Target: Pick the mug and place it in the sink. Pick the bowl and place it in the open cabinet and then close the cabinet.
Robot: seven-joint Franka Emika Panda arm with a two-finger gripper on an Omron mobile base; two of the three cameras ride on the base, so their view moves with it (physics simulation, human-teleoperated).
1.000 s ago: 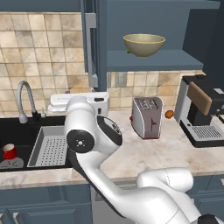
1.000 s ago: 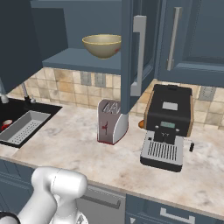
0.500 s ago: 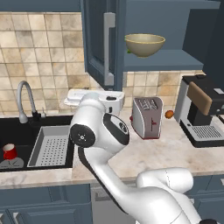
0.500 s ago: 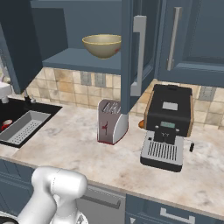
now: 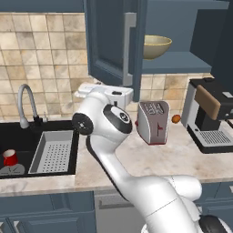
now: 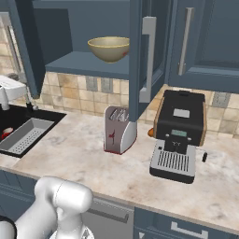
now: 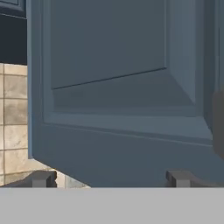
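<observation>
The cabinet [image 5: 116, 43] hangs on the wall above the counter, and its door stands partly swung out, its outer face with the long silver handle [image 5: 129, 48] turned toward the left base camera. In the hand view the door panel [image 7: 118, 87] sits right in front of the gripper [image 7: 111, 178], its lower edge just above the two fingertips [image 7: 41, 178], which stand wide apart with nothing between them. The gripper is released and holds nothing. From the right base view the same door [image 6: 23, 46] shows at the left edge of the open compartment.

The bowl [image 5: 156, 46] rests upright on the cabinet's shelf [image 5: 182, 63], to the right of the door and above the toaster [image 5: 153, 122]; the right base view shows the bowl [image 6: 109, 48] sitting near the front of the shelf. It lies behind and beyond the door, apart from the gripper.

The mug [image 5: 10, 158] stands upright in the sink [image 5: 18, 141], at the left of the black basin, beside the grey perforated tray [image 5: 53, 151] and below the curved faucet [image 5: 26, 102]. It is well apart from the gripper, lower and to the left.

On the counter [image 5: 154, 159], the toaster is right of the arm, with a coffee machine [image 5: 211, 116] further right and a small orange thing [image 5: 176, 119] between them.
</observation>
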